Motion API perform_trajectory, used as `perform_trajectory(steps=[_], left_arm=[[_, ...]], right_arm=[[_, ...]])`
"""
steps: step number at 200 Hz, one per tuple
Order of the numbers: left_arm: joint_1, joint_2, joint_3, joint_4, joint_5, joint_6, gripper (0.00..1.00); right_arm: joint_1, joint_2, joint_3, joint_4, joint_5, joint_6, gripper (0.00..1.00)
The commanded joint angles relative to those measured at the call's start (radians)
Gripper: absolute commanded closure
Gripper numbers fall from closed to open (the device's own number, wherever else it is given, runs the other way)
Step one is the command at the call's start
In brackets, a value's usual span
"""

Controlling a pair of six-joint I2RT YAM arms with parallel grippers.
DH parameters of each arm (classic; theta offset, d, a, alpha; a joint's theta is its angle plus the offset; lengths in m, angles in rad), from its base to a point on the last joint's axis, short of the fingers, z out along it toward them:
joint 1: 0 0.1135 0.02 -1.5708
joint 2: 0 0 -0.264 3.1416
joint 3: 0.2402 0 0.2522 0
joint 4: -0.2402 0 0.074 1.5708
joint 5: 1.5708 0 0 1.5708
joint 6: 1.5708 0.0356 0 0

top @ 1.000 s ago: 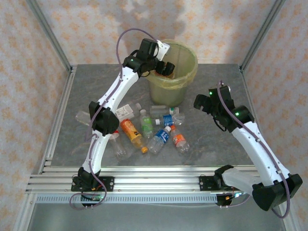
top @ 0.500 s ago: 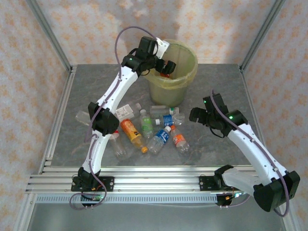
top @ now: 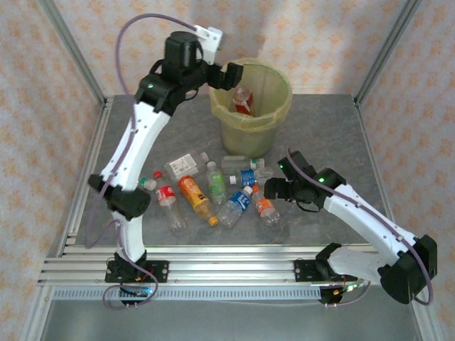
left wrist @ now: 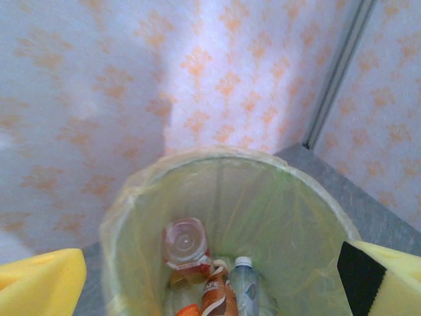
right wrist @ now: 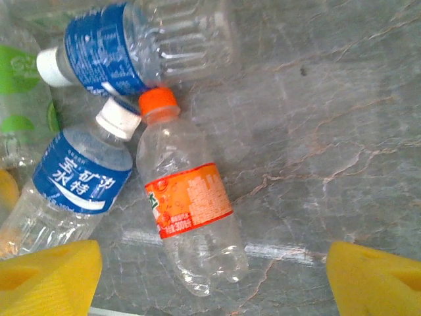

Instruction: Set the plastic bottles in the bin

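since its yellow pads sit at the outer edges of the wrist view with nothing between them, the left gripper is fully open and empty. it hangs just above the bin, a sensible spot for dropping a bottle inside. down in the yellow-green liner a red-labelled bottle lies base-up beside an orange-brown one and a clear one with a pale cap. no print there is legible.

the right gripper is also spread wide and holds nothing. its pads are still well above the orange-labelled bottle, which lies on the grey table, so closing now would grip nothing. i judge this bottle to be the next pick. its label print is too fine to read.

its orange cap touches the white cap of a blue-labelled bottle with white chinese characters. a second blue-labelled bottle lies beyond, and a green label shows at the edge. from above, the remaining plastic bottles cluster on the table in front of the bin.
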Motion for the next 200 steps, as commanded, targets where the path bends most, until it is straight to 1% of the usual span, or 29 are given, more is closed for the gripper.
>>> perform_trajectory(steps=[1,49,77,100,119,135,200], left_arm=[[-0.011,-0.126,-0.165,0.093,-0.119,-0.063,0.00],[-0.012,-0.452,-0.636,0.300,-0.302,-0.169,0.00],[-0.012,-0.614,-0.841,0.364,-0.411,-0.235,0.00],[-0.011,-0.717,-0.971,0.383,-0.502,-0.285,0.00],[-0.010,-0.778,-1.045,0.378,-0.571,-0.331,0.00],[-0.008,-0.810,-1.089,0.378,-0.607,-0.358,0.00],[-0.004,-0.815,-1.114,0.337,-0.637,-0.392,0.00]], right_arm=[[0.034,0.043,-0.007,-0.014,-0.003,0.015,0.12],[0.089,0.195,0.007,-0.016,-0.042,-0.012,0.12],[0.095,0.262,0.016,-0.015,-0.053,-0.036,0.11],[0.095,0.302,0.013,0.004,-0.054,-0.046,0.11],[0.095,0.334,0.010,0.026,-0.061,-0.050,0.11],[0.095,0.363,0.011,0.034,-0.060,-0.056,0.12],[0.095,0.441,0.023,0.065,-0.010,-0.082,0.17]])
